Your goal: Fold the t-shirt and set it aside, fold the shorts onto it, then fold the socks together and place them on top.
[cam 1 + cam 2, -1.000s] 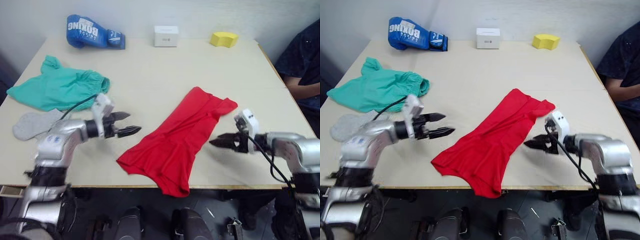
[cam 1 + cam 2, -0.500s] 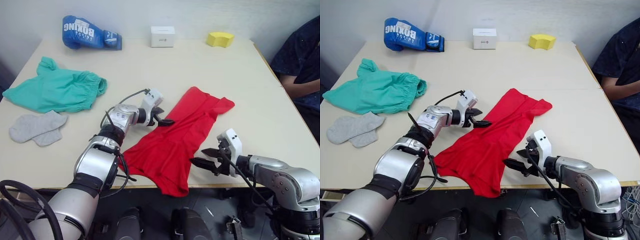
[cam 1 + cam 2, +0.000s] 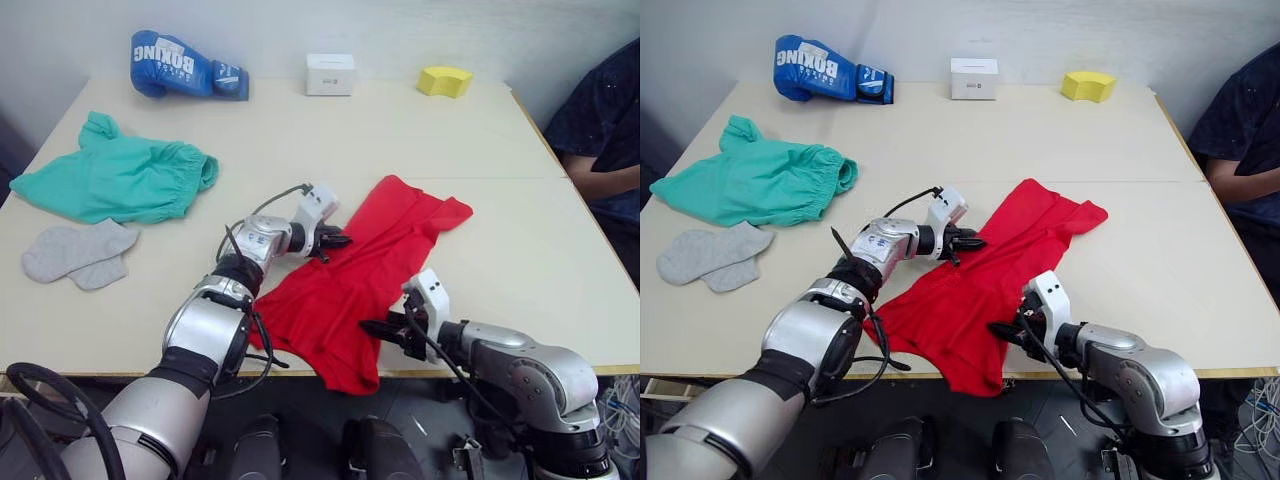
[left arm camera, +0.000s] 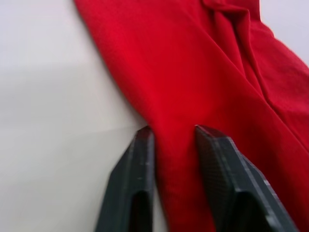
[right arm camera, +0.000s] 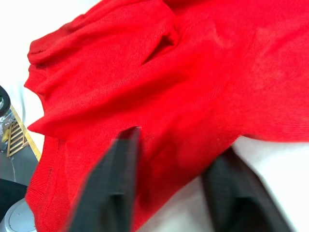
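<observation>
Red t-shirt [image 3: 355,285] fold starting: left gripper [image 3: 335,240] and right gripper [image 3: 378,329], jaws spread, straddle opposite edges. Next: pinch both, lift.

blue boxing glove [image 3: 187,66], white box [image 3: 331,73], yellow sponge [image 3: 447,79] along table [image 3: 500,200] far edge; person [image 3: 607,130] at right.

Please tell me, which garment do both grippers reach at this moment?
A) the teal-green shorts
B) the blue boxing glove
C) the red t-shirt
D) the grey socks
C: the left gripper and the right gripper both sit with open fingers at edges of the red t-shirt, while the shorts and socks lie apart near the table's left side.
</observation>
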Controlling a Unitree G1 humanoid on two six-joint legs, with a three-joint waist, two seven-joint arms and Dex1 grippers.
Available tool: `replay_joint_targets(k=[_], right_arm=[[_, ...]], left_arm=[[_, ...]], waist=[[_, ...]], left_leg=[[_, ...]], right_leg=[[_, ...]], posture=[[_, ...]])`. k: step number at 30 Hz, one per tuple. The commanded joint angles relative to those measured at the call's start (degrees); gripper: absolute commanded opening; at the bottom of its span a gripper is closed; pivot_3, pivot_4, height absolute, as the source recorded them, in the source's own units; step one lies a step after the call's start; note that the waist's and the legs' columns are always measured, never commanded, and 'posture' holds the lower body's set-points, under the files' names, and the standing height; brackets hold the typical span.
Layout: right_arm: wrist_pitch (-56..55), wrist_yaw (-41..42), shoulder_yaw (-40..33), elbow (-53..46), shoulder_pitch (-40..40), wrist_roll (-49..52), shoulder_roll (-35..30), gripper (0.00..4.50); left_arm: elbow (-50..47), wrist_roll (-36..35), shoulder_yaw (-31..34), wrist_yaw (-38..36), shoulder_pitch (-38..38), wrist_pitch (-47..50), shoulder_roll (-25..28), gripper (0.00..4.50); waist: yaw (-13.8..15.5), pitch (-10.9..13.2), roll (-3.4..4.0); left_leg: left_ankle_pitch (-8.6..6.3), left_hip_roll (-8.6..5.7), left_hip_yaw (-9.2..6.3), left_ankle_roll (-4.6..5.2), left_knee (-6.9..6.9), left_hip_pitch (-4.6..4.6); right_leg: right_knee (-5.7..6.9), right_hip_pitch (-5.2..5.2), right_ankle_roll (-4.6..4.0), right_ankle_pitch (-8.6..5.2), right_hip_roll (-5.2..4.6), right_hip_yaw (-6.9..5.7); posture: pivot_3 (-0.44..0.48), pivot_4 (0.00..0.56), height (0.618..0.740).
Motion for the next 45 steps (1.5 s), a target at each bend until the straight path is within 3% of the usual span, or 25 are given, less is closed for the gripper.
replay_joint_targets(k=[1,3,12,22,31,32,34,40,43,45], right_arm=[[-0.3,0.8,2.2,1.7,1.1,0.1,-1.2,0.51],[-1.2,1.5,2.0,2.8,0.3,-0.2,-2.3,0.06],[-9.8,7.9,4.9,14.9,-10.3,-3.9,-7.6,0.06],[-24.9,11.8,11.3,40.6,-28.1,-13.2,2.4,0.06],[-26.8,17.5,8.9,40.2,-27.9,-11.8,2.9,0.06],[-26.3,19.3,7.7,37.8,-26.6,-9.8,2.4,0.52],[-28.3,19.3,5.5,35.6,-23.6,-10.0,0.7,1.07],[-46.6,25.1,-0.6,35.2,-16.0,-13.6,-7.6,3.21],[-67.4,30.8,2.9,40.0,-14.2,-22.8,-13.6,4.32],[-84.1,33.0,5.7,46.2,-14.3,-29.0,-16.0,4.50]], left_arm=[[-0.1,-3.6,4.7,3.3,1.5,2.9,-1.2,0.21],[-0.7,-3.8,6.1,5.1,2.6,2.5,-1.0,0.00],[-9.2,-5.7,12.2,14.3,9.8,-5.5,2.8,0.00],[-8.6,-4.8,14.7,22.0,12.1,-12.4,7.1,0.00],[-11.5,-3.5,12.9,17.9,15.2,-15.6,11.7,0.00],[-12.8,-3.1,12.2,16.6,16.4,-15.7,12.4,0.47],[-15.1,-2.0,11.3,15.1,19.5,-16.9,14.3,0.97],[-26.9,-4.0,13.3,10.0,29.4,-20.9,21.7,2.95],[-36.5,0.2,9.6,2.4,36.8,-30.3,29.4,3.94],[-39.9,3.1,7.5,-0.5,40.4,-36.8,34.0,4.46]], waist=[[0.0,0.0,0.00],[0.0,0.0,0.00],[-0.6,0.0,0.01],[-1.5,0.0,0.04],[-1.4,0.0,0.05],[-1.4,0.0,0.05],[-1.4,0.0,0.05],[-1.8,0.1,0.10],[-1.9,0.1,0.12],[-1.7,0.1,0.12]], left_leg=[[0.00,0.00,0.00,0.00,0.00,0.00],[0.00,0.00,0.00,0.01,0.00,0.00],[0.00,0.03,0.10,0.01,0.05,0.05],[0.23,0.06,0.19,-0.38,0.01,0.04],[0.22,0.02,0.25,-0.36,0.02,-0.01],[0.21,0.01,0.26,-0.36,0.01,-0.01],[0.21,0.02,0.25,-0.36,-0.05,-0.01],[0.14,0.02,0.37,-0.31,-0.02,0.04],[0.11,0.15,0.40,-0.39,-0.05,0.07],[0.06,0.22,0.41,-0.47,-0.07,0.07]], right_leg=[[0.01,0.00,0.00,0.00,-0.01,0.00],[0.02,0.00,0.00,0.00,-0.01,0.00],[0.07,-0.02,0.07,0.04,-0.06,-0.01],[0.15,-0.12,0.07,0.04,0.00,-0.07],[0.17,-0.16,0.07,0.04,-0.02,-0.07],[0.16,-0.16,0.07,0.04,-0.01,-0.07],[0.13,-0.17,0.07,0.04,0.01,-0.06],[0.11,-0.16,0.08,0.04,-0.04,-0.02],[0.09,-0.18,0.08,0.04,-0.06,-0.01],[0.01,-0.17,0.08,0.04,-0.04,-0.01]], posture=[[0.000,0.150,0.740],[0.000,0.150,0.740],[0.000,0.150,0.740],[0.000,0.150,0.740],[0.000,0.150,0.740],[0.000,0.150,0.740],[0.000,0.150,0.740],[0.000,0.150,0.740],[0.000,0.150,0.740],[0.000,0.150,0.740]])
